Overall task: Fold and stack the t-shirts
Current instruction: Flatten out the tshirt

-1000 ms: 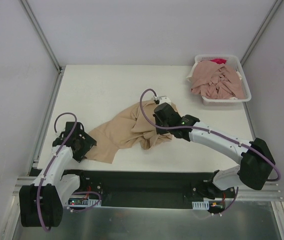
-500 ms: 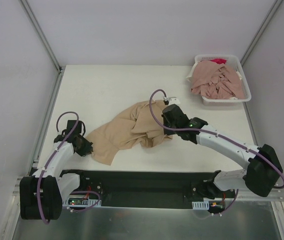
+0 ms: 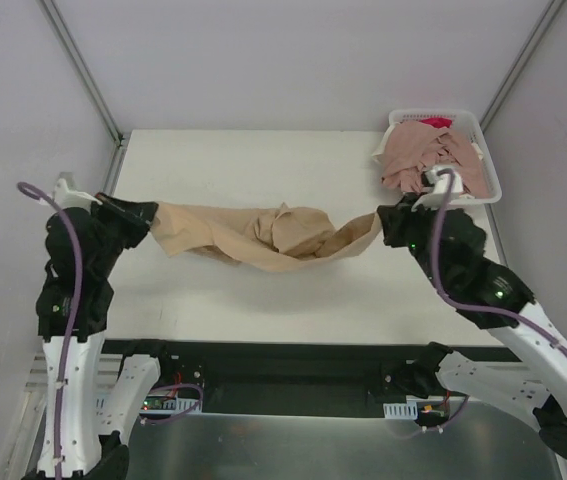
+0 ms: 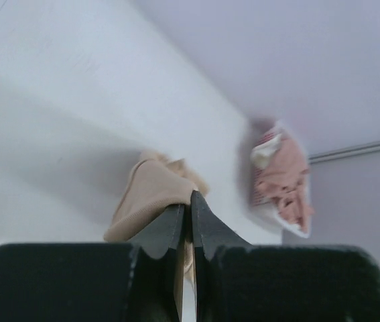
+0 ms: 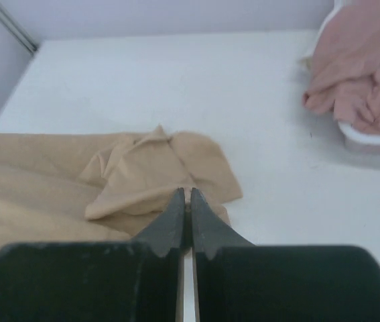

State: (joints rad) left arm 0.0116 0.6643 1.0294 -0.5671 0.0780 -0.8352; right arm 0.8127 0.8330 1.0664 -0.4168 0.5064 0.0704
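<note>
A tan-beige t-shirt (image 3: 263, 236) hangs stretched above the table between both arms, sagging and bunched in the middle. My left gripper (image 3: 148, 222) is shut on its left end, with the cloth (image 4: 151, 196) pinched between the jaws. On the right, my right gripper (image 3: 383, 222) is shut on the other end, and the tan cloth (image 5: 156, 171) spreads out in front of its closed jaws. Several dusty pink t-shirts (image 3: 431, 163) lie heaped in the basket at the back right.
The white lattice basket (image 3: 457, 197) stands at the table's back right corner, close behind the right arm. Grey walls with metal rails (image 3: 83, 75) enclose the white table (image 3: 243, 160) on three sides.
Both arms have lifted and pulled apart, left going left and right going right. The left gripper closed on the shirt's left end. The shirt went from a crumpled heap to a stretched, hanging band.
</note>
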